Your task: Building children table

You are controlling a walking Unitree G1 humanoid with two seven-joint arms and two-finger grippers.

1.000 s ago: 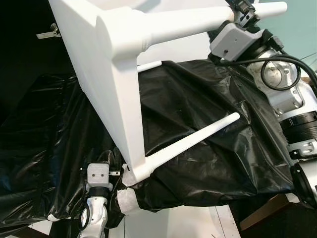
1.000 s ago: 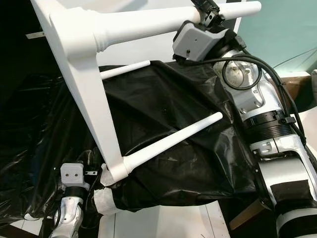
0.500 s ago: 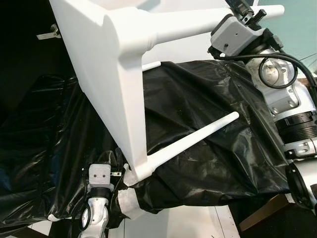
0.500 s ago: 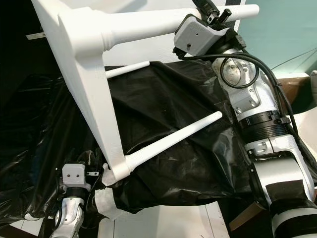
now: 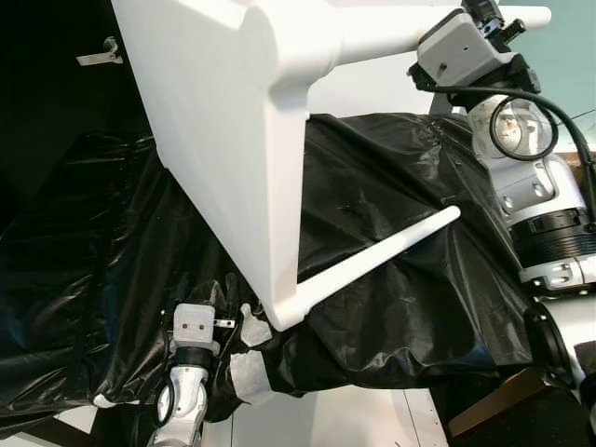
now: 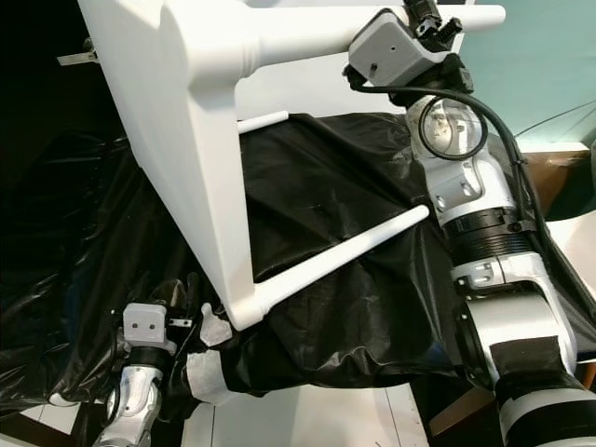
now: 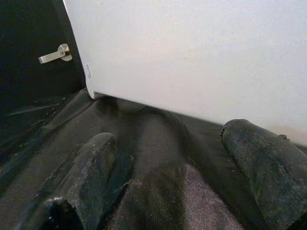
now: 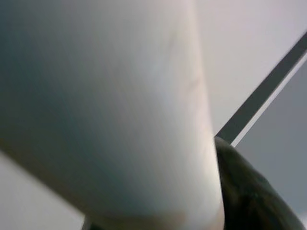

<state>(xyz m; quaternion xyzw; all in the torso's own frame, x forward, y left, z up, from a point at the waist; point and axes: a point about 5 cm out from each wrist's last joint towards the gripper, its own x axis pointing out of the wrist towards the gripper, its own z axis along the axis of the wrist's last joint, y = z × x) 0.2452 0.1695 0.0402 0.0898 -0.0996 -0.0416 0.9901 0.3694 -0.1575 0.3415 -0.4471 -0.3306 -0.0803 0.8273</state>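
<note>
Right gripper [image 5: 484, 11] fingers pinch the top table leg [image 5: 391, 42] near its tip, high at the right. Left gripper [image 7: 168, 191] fingers [image 7: 91, 167] spread apart, resting on black plastic sheet [image 5: 391, 242] just beside the tabletop's lower edge. White table [image 5: 223, 158] lies tipped on its side over the sheet; lower leg [image 5: 382, 256] runs rightward, open sheet around it.

table [image 5: 223, 140]: smooth matt white paint | sheet [image 5: 391, 279]: glossy crinkled black plastic | door handle [image 7: 55, 54]: brushed metal
</note>
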